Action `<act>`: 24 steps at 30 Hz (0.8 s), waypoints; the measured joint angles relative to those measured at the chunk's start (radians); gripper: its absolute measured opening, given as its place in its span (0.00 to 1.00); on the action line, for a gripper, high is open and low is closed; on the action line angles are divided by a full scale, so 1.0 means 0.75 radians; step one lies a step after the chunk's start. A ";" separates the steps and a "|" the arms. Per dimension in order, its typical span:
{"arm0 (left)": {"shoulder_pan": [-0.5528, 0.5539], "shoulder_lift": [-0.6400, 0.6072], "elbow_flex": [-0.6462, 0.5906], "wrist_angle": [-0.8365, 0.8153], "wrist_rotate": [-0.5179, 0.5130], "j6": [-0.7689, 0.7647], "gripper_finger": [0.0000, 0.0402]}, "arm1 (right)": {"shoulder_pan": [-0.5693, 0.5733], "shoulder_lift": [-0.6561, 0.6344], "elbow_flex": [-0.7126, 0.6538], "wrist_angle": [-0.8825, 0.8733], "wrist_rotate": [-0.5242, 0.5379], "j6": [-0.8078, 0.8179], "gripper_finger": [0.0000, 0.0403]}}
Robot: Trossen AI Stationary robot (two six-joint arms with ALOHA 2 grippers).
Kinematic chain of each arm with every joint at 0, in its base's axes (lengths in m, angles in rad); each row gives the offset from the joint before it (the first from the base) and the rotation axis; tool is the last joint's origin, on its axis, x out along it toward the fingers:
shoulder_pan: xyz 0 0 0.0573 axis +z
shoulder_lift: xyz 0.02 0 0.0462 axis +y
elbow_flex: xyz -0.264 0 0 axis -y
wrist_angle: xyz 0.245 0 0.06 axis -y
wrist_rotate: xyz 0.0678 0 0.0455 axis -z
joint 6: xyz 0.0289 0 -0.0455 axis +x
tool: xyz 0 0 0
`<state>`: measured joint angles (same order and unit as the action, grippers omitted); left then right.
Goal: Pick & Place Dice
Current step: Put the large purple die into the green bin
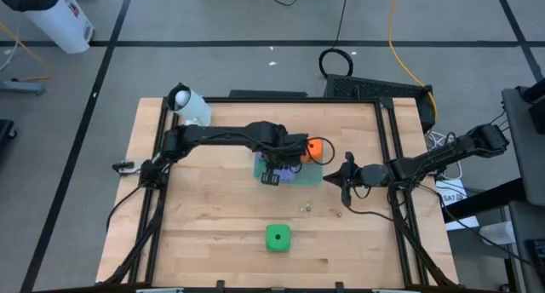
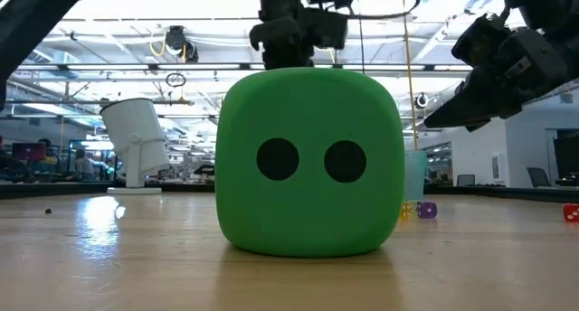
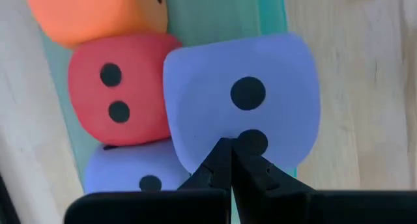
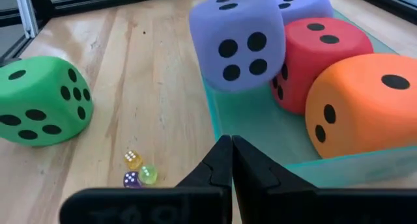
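Readable text: a few letters on the white label at the table's right edge.
Dice markings: dark pips only, no numerals, as on the green die (image 2: 308, 162).
Brands: none legible.

Green die (image 4: 40, 100), red die (image 4: 317, 55), orange die (image 4: 361, 100) & 2 purple dice (image 4: 238, 42) all showing black pips; tray (image 4: 273, 129) looking teal, tiny dice (image 4: 138, 170) yellow/green/purple.

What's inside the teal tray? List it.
The teal tray holds four dice: an orange die, a red die and two purple dice. The tray floor under them is covered. The green die sits outside.
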<state>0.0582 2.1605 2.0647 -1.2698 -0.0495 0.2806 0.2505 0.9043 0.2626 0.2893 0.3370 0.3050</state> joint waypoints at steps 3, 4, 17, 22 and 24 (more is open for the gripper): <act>0.015 0.034 0.009 -0.019 0.020 0.019 0.00 | 0.000 0.001 0.000 -0.007 -0.001 -0.002 0.00; 0.017 0.046 0.009 -0.020 0.021 0.019 0.00 | 0.000 0.001 0.000 -0.005 -0.001 -0.003 0.00; -0.016 -0.037 0.005 0.066 -0.075 -0.003 0.00 | 0.000 0.001 0.000 -0.003 -0.002 -0.003 0.00; -0.047 -0.031 0.005 0.057 -0.052 -0.006 0.00 | 0.000 0.001 0.000 -0.003 -0.002 -0.003 0.00; -0.046 -0.016 0.005 0.063 -0.028 -0.001 0.00 | 0.000 0.001 0.000 -0.003 -0.002 -0.003 0.00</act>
<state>0.0235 2.1489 2.0682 -1.2225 -0.0708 0.2800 0.2508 0.9051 0.2626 0.2871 0.3355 0.3027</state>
